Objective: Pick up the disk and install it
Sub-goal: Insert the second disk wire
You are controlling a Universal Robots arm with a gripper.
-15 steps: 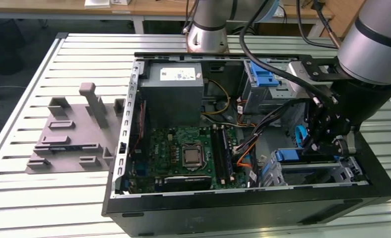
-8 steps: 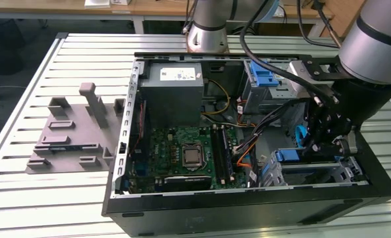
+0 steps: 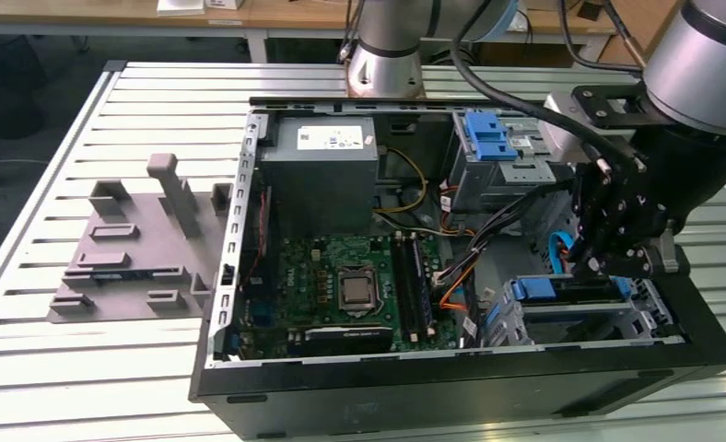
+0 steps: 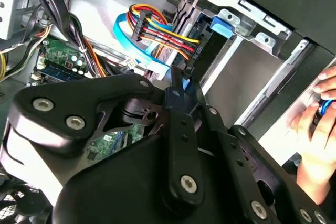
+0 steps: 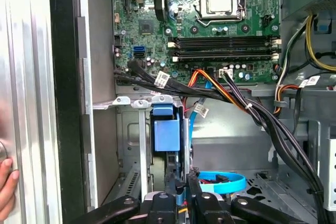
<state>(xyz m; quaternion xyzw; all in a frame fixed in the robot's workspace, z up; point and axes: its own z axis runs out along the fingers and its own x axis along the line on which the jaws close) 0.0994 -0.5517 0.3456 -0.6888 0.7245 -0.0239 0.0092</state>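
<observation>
My gripper [image 3: 613, 267] at the drive bay

Fingers [image 5: 185, 186] partly open just above the disk's [image 5: 173, 169] rear edge — it stands edge-on inside the computer case [image 3: 462, 391], beside a blue latch [image 5: 165, 132].

The open computer case [image 3: 462, 276] is seen whole from high above in the exterior view, with the arm entering at about 2 o'clock. The case's interior is seen from close range in both wrist views. The motherboard [image 5: 210, 24] is faced at 12 o'clock in the first wrist view; the drive bay [image 4: 247, 66] is viewed obliquely past the gripper linkage [image 4: 173, 145] in the second wrist view. The blue drive-bay latch [image 5: 163, 129] is shared.
</observation>
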